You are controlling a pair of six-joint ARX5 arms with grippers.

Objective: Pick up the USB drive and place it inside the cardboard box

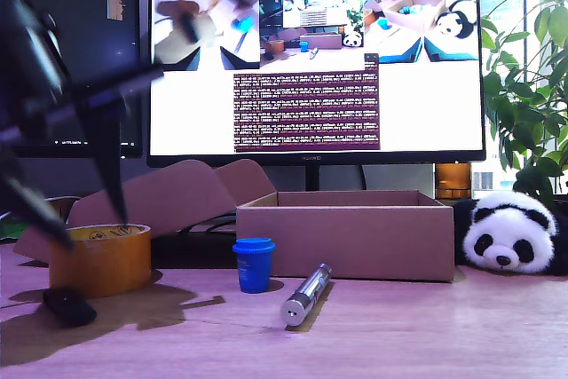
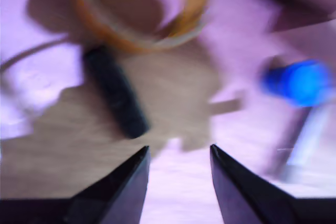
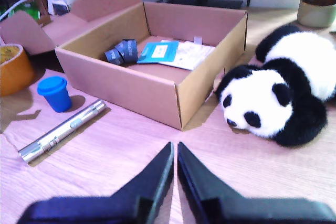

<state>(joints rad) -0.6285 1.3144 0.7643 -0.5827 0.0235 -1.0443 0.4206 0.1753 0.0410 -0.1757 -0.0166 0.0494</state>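
First wrist view: the USB drive (image 2: 115, 92), a matte black oblong stick, lies flat on the wooden counter (image 2: 173, 182) just beside the tape roll (image 2: 142, 19). Our first gripper (image 2: 178, 156) hangs above it with jaws apart and nothing between them; the stick lies ahead of the jaw tips, apart from them. This picture is motion-blurred, so fine surface detail cannot be read.

In the exterior view the USB drive (image 1: 69, 305) rests at that view's lower left, in front of the orange-brown tape roll (image 1: 99, 259). The first arm (image 1: 44, 104) appears as a dark blurred shape slanting down over the roll at the exterior view's left.

The cardboard box (image 1: 346, 235), low, wide and plain-sided, stands well apart from the drive, toward the exterior view's centre-right. A blue lidded cup (image 1: 254, 264) and a silver metallic cylinder (image 1: 306, 294) lie between the drive and the box. A plush panda (image 1: 506, 235) sits just beside the box at the exterior view's right.

The second wrist view alone shows the inside of the cardboard box (image 3: 131, 85): blue-grey rolled items (image 3: 122, 52) and flat paper packets (image 3: 176, 53). Our second gripper (image 3: 174, 153) has its jaws closed on nothing, above bare counter in front of the box corner.
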